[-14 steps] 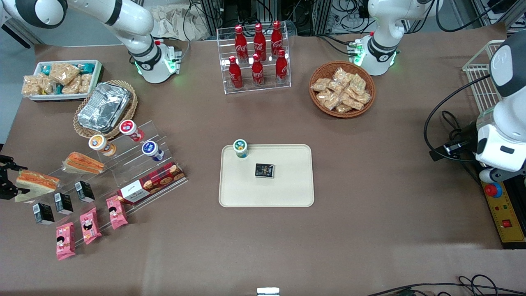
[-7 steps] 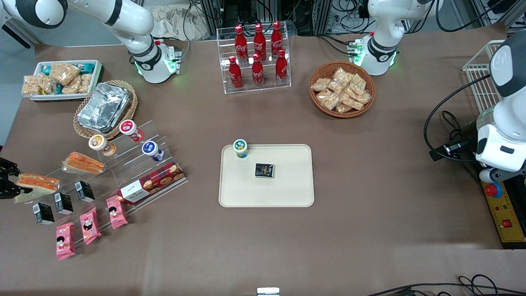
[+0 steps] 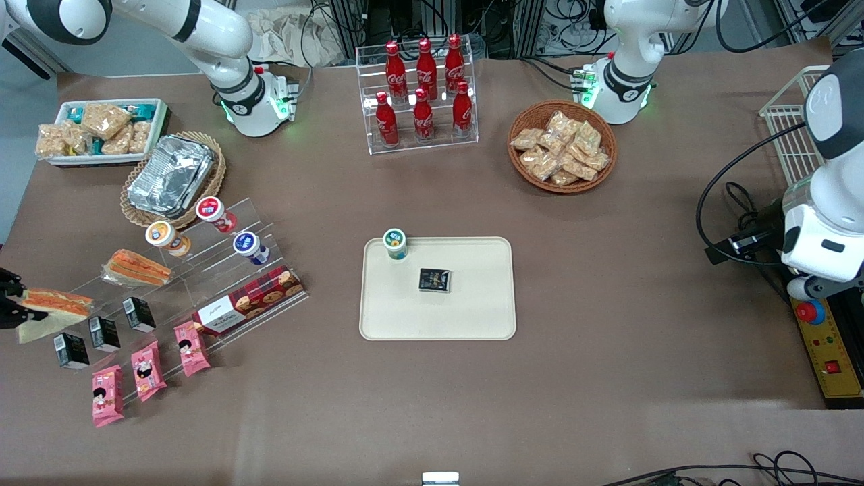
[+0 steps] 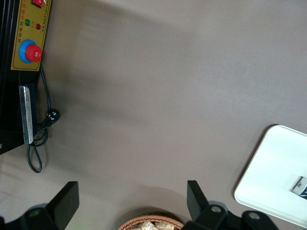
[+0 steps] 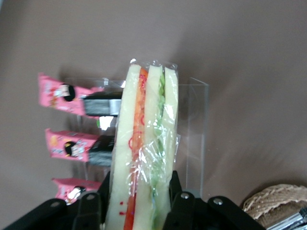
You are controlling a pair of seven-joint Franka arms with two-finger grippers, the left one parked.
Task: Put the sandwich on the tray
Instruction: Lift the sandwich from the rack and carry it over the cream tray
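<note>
The sandwich (image 3: 55,302) is a clear-wrapped wedge with pale bread and a red-orange and green filling edge. My right gripper (image 3: 8,297) is shut on it at the working arm's end of the table, holding it above the clear acrylic rack (image 3: 202,270). In the right wrist view the sandwich (image 5: 146,143) stands between my two fingers (image 5: 91,208), which press on its bread faces. The cream-beige tray (image 3: 472,317) lies in the table's middle with a small cup (image 3: 395,243) and a dark box (image 3: 435,280) on it.
The rack holds a flatter wrapped sandwich (image 3: 137,267), cups (image 3: 246,244), a biscuit box (image 3: 248,300), black cartons (image 3: 103,333) and pink snack packs (image 3: 144,370). A foil container (image 3: 171,175) in a basket, a white snack bin (image 3: 101,129), a cola bottle rack (image 3: 422,91) and a snack basket (image 3: 561,146) stand farther from the front camera.
My gripper has drawn the sandwich off the rack toward the working arm's end of the table and tilted it; most of the gripper is now past the view's edge.
</note>
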